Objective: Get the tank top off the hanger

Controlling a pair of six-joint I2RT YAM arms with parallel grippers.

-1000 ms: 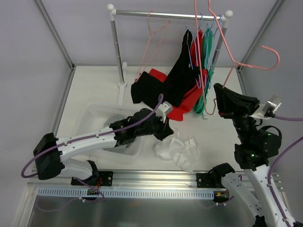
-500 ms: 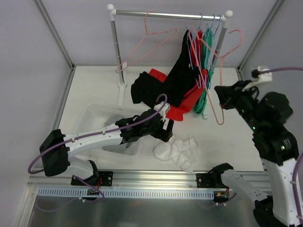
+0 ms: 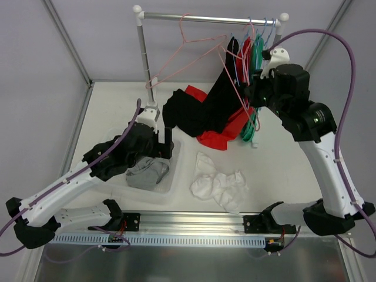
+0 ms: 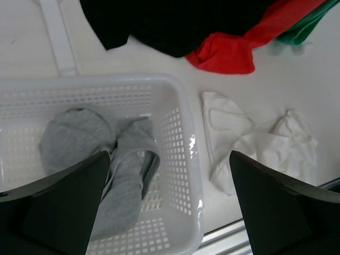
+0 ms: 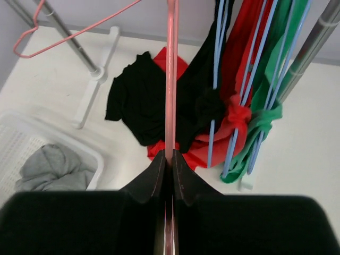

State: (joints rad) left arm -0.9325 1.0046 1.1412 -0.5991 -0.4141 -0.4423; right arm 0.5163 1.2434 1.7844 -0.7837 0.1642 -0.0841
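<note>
The white tank top lies crumpled on the table right of the white basket [image 3: 177, 176], free of any hanger. In the left wrist view a grey garment [image 4: 85, 146] sits below my left gripper [image 4: 167, 207], which hangs open and empty over the basket rim [image 4: 194, 175]. My right gripper [image 3: 249, 94] is up beside the clothes rack. It is shut on the bare pink hanger [image 5: 170, 79], whose wire runs straight up out of the jaws. The right wrist view also catches the grey garment [image 5: 53, 167] at lower left.
A rack [image 3: 208, 17] holds a second pink hanger [image 3: 188, 36] and black, red and green garments [image 3: 249, 64] on blue hangers. Black and red clothes [image 3: 194, 111] lie at its foot. The white tank top is piled right of the basket.
My left gripper has opened and pulled back left from the white tank top to over the basket. The right arm has swung the pink hanger from the far right up to the rack.
</note>
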